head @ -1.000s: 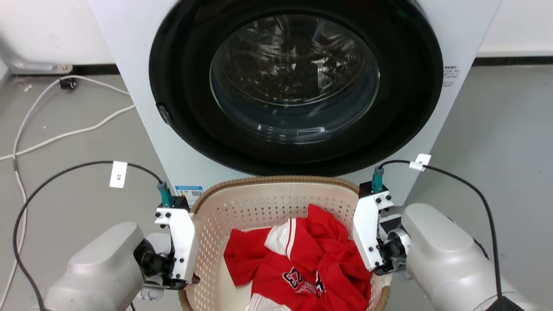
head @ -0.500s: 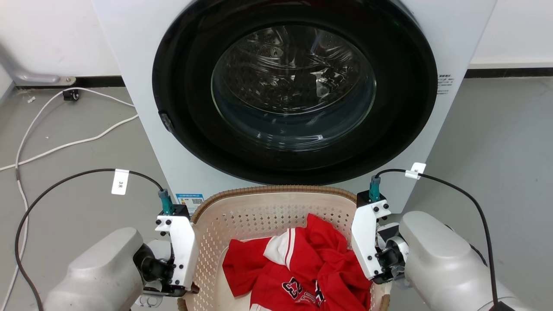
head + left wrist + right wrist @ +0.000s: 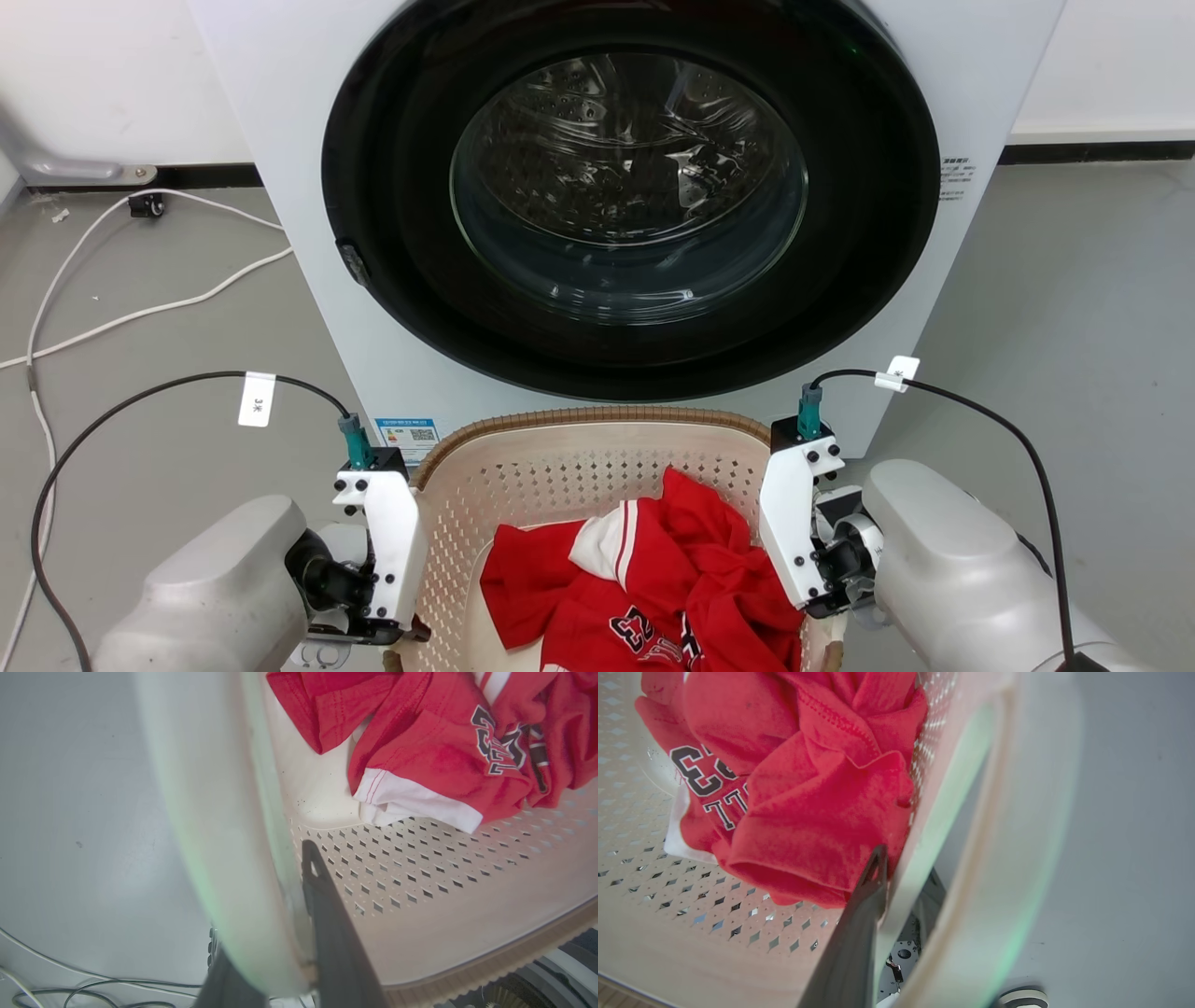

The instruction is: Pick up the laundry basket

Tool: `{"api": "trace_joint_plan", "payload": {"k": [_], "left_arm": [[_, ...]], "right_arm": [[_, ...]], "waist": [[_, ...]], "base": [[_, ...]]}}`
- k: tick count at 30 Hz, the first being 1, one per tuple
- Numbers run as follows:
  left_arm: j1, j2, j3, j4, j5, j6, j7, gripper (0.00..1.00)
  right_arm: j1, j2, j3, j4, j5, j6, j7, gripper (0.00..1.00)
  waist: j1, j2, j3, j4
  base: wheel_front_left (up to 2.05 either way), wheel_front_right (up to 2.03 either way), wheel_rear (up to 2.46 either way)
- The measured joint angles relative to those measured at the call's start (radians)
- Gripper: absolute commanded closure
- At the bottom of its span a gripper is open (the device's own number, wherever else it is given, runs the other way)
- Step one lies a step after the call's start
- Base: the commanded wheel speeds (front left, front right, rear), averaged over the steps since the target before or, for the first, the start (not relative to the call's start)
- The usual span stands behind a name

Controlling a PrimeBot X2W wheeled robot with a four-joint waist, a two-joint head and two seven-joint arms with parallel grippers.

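Note:
The laundry basket, cream with perforated walls and a brown woven-look rim, sits low in the head view just in front of the washing machine. A red and white jersey lies inside it. My left gripper is shut on the basket's left side. In the left wrist view, one dark finger presses the inside of the basket wall. My right gripper is shut on the basket's right side. Its inner finger lies against the basket wall beside the jersey. I cannot tell whether the basket touches the floor.
The white washing machine, with its round dark door shut, stands right behind the basket. White cables trail over the grey floor at the left. Black cables run from both wrists. Bare grey floor lies to the right.
The whole head picture has shifted slightly down, so the camera moved. Both grippers keep the same hold on the basket's sides, and the jersey lies as before.

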Motion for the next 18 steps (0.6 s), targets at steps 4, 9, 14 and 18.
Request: {"api": "trace_joint_plan", "payload": {"k": [4,9,14,18], "left_arm": [[-0.001,0.000,0.000,0.001,0.000,0.000,0.004,1.00],[-0.002,-0.001,-0.001,0.002,0.000,0.000,0.006,1.00],[-0.005,-0.001,-0.002,0.003,0.000,0.000,0.008,1.00],[-0.006,-0.003,-0.002,0.004,-0.001,0.000,0.008,1.00]], "right_arm": [[-0.003,0.000,0.004,0.001,0.009,0.000,0.004,1.00],[-0.005,0.000,0.011,0.003,0.018,0.000,0.004,1.00],[-0.007,0.000,0.017,0.007,0.027,0.000,0.004,1.00],[-0.012,0.000,0.021,0.013,0.034,0.000,0.003,1.00]], "waist": [[0.0000,0.0000,0.003,0.000],[0.0000,0.0000,0.007,-0.001],[0.0000,0.0000,0.008,-0.002],[0.0000,0.0000,0.008,-0.002]], "base": [[0.00,0.00,0.00],[0.00,0.00,0.00],[0.00,0.00,0.00],[0.00,0.00,0.00]]}}
